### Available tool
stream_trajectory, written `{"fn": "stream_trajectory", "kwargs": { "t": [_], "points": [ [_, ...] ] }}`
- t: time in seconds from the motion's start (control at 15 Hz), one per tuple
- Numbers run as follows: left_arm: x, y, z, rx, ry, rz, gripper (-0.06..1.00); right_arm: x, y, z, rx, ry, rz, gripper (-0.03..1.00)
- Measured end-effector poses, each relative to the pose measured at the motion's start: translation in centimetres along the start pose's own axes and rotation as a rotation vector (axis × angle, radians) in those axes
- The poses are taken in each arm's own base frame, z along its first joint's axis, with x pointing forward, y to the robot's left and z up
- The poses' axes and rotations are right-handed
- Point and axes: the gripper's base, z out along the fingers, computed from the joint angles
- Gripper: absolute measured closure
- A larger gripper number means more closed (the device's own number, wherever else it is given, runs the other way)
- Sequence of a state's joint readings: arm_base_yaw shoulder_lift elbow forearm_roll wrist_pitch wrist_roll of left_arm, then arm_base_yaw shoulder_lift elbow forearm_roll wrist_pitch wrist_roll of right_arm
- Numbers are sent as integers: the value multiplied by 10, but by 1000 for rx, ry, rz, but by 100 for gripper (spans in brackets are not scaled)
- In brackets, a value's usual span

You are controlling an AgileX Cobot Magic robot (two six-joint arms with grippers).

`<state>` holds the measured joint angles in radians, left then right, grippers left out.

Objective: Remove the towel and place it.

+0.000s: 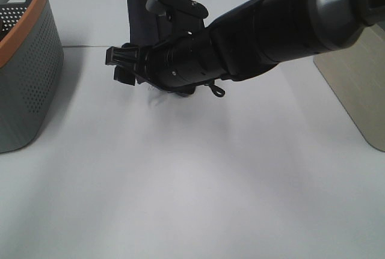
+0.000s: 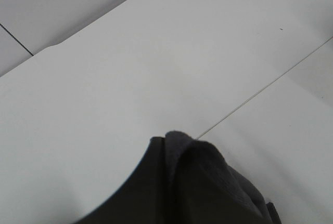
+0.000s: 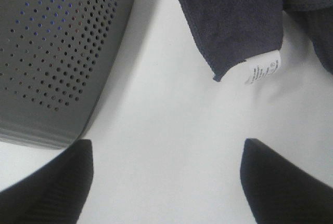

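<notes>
A grey plastic basket (image 1: pixel 30 79) with an orange rim stands at the left edge of a plain white table (image 1: pixel 192 199). Small round holes cover its wall, which the right wrist view shows close up, resting on the white surface. At the far right, well apart from the basket, stands a beige flat-sided object (image 1: pixel 352 85), only partly in view. A faint line (image 1: pixel 90 46) crosses the surface behind them.

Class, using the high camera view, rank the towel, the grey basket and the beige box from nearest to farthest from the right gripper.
1. towel: hanging just behind the open right gripper, near the middle of the view.
2. grey basket: on the far left.
3. beige box: on the far right, clearly farthest.
</notes>
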<state>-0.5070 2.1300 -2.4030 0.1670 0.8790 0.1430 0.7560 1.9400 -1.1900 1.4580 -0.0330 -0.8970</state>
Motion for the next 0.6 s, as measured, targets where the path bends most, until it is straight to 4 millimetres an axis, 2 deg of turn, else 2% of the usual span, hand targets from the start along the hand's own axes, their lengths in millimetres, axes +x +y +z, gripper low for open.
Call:
{"fn": "stream_trajectory", "kwargs": {
  "t": [0.27,0.4,0.6],
  "points": [
    [6,-3,10,5,19,3,94,-17,11,21,-28,-43,20,21],
    [6,-3,11,6,22,1,94,-17,10,37,-9,-53,50,21],
    [6,-3,11,6,21,0,94,-22,7,51,33,-99,87,21]
  ]
}}
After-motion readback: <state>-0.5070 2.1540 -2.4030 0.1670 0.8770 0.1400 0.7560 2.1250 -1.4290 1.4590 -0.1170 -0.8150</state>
